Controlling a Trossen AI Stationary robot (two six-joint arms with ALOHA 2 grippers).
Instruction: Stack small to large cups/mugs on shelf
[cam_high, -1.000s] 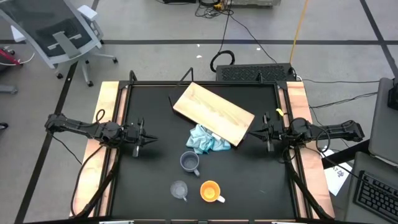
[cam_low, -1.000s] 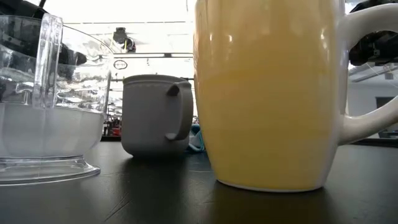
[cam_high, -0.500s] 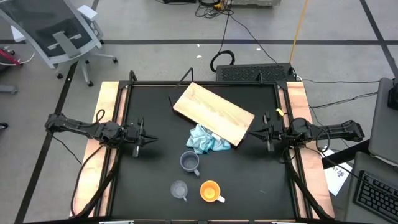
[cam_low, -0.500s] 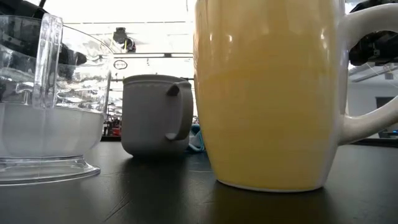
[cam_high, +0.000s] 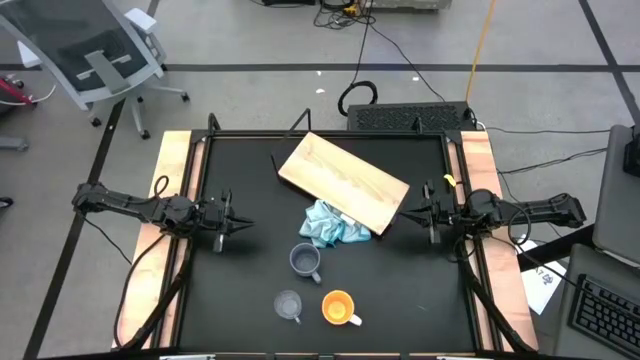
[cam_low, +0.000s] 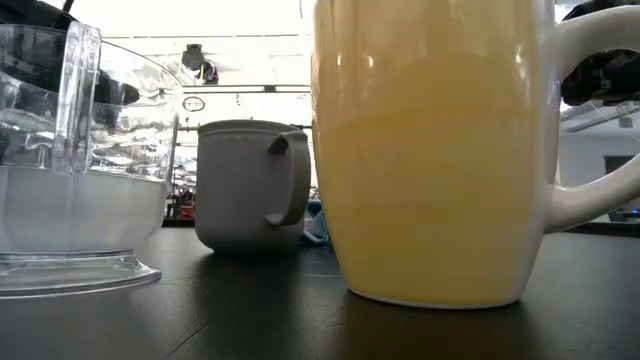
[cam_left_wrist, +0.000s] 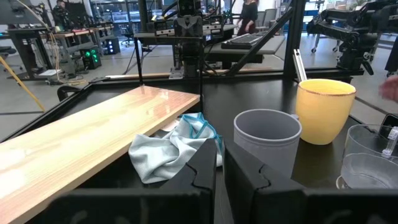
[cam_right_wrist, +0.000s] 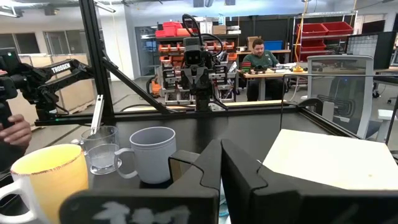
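High view showed all three vessels grouped toward the near edge of the black counter: the grey-blue mug closest to the middle, the clear cup and the orange mug side by side nearer the edge, none touching another. The light-wood shelf lay flat and skewed farther back, one corner resting over a crumpled light blue cloth. The left hand waited near the left edge with its fingers nearly together and nothing between them; the right hand waited near the right edge, fully closed and empty. To my eye the two mugs looked rigid and fairly weighty, with glossy sides that could slip, so I would have taken each by pinching its rim wall, away from the handle, rather than spanning the body. The clear cup looked like light, thin plastic that might skid or flex, so a gentle pinch on its rim seemed safest. Which vessel was smallest was hard to judge, since the low view put the orange mug hugely close. That same view cut off the orange mug's rim and part of its white handle, and cut the clear cup at the side. From overhead the handles were barely readable, the shelf hid part of the cloth, and I could not tell whether the mugs held anything.
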